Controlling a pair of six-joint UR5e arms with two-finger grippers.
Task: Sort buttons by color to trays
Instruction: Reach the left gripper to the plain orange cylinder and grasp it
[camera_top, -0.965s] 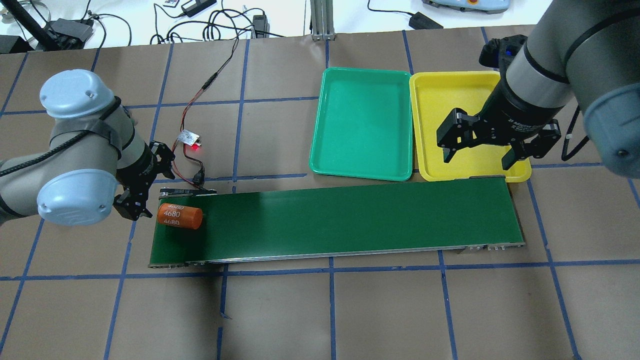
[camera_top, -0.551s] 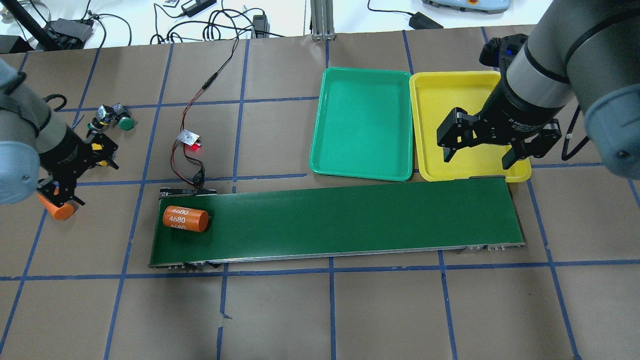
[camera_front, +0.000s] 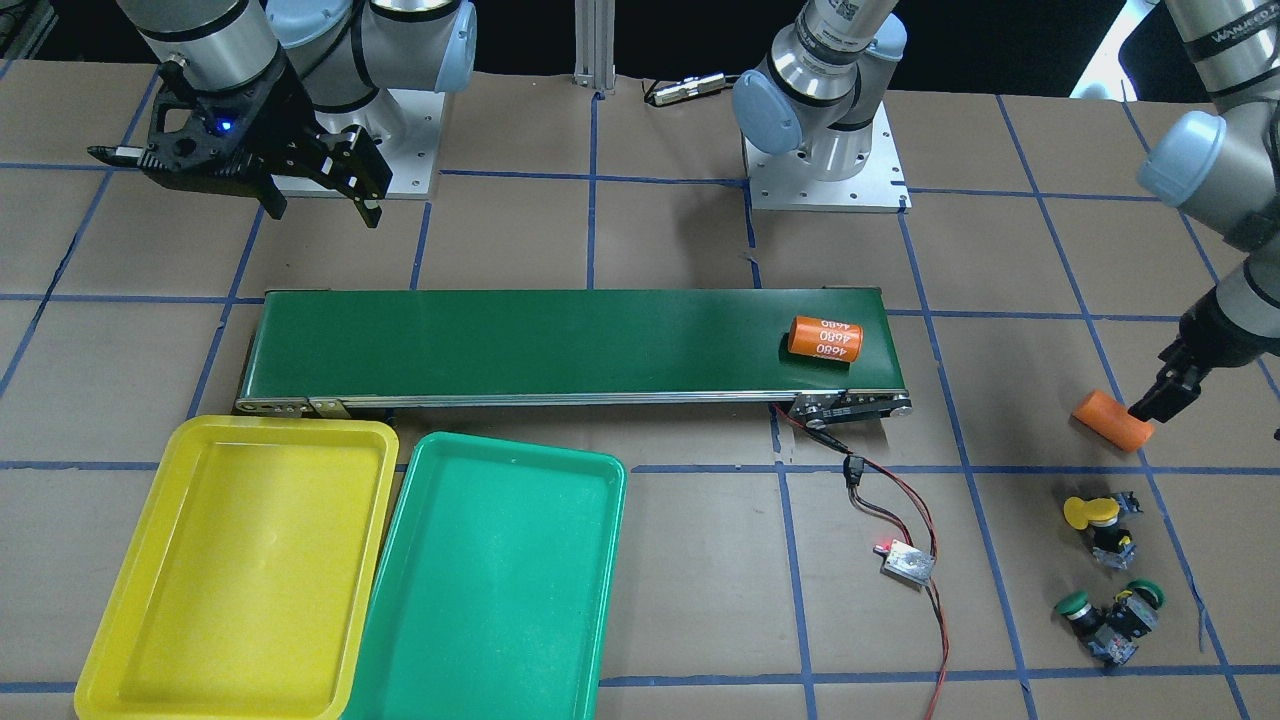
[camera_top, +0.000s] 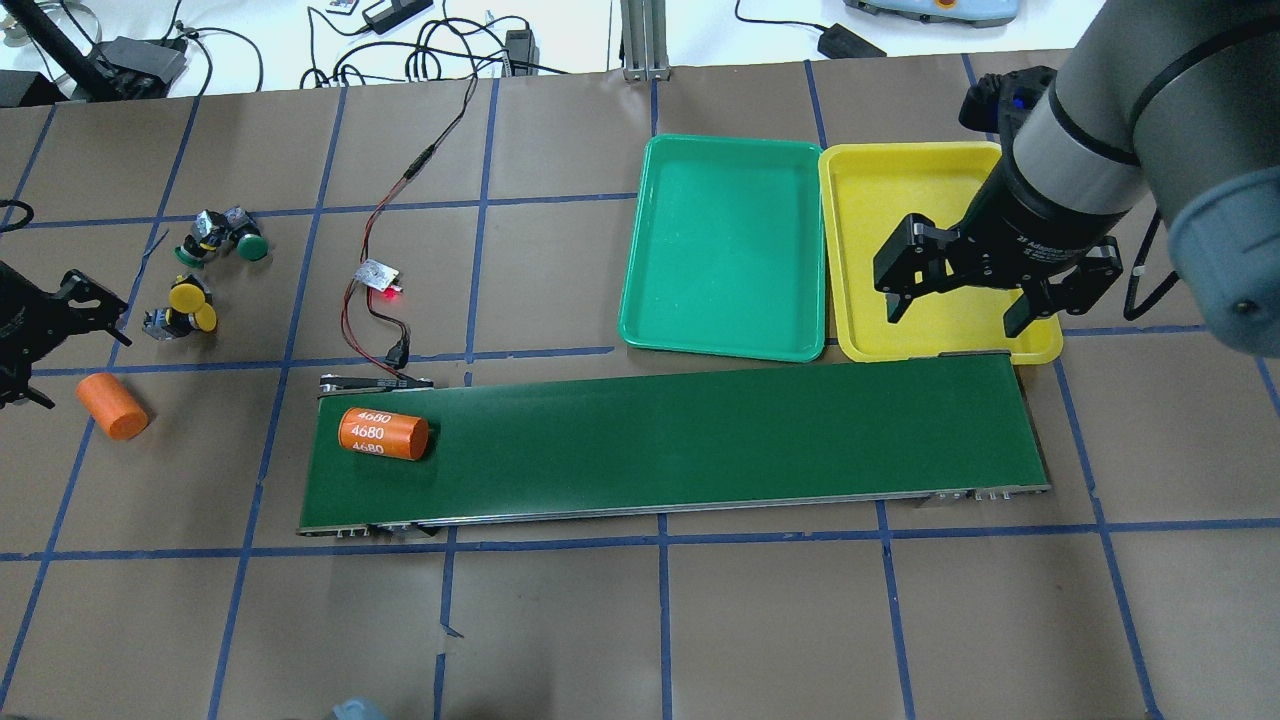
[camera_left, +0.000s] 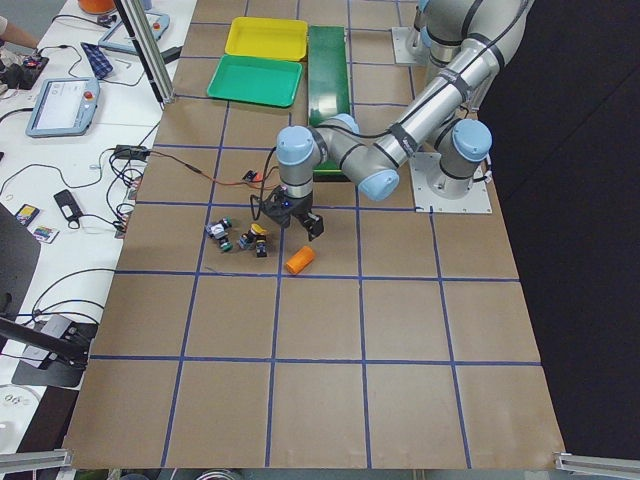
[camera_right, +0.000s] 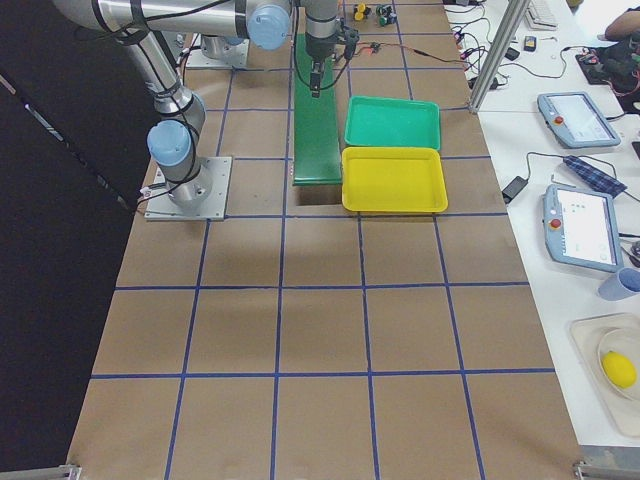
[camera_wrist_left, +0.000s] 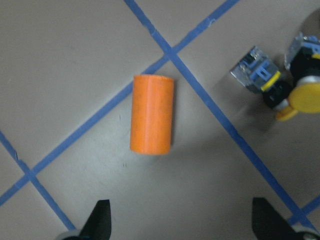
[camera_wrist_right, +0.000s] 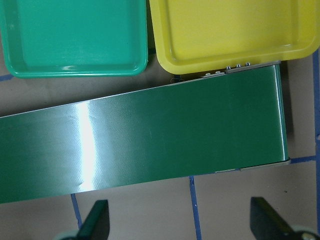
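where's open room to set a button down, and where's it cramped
The green tray and yellow tray are both empty. The belt is bare from the labelled orange cylinder to its tray end. Crowded: the table's end on the robot's left, with the buttons and the loose orange cylinder.

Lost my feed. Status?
Left gripper open beside orange cylinder. Right gripper open over belt end. Buttons on table, trays empty. Second cylinder on belt.

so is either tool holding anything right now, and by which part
Nothing is held. The left tool hangs open over the plain orange cylinder lying free on the table; the right tool hangs open over the conveyor belt, empty.
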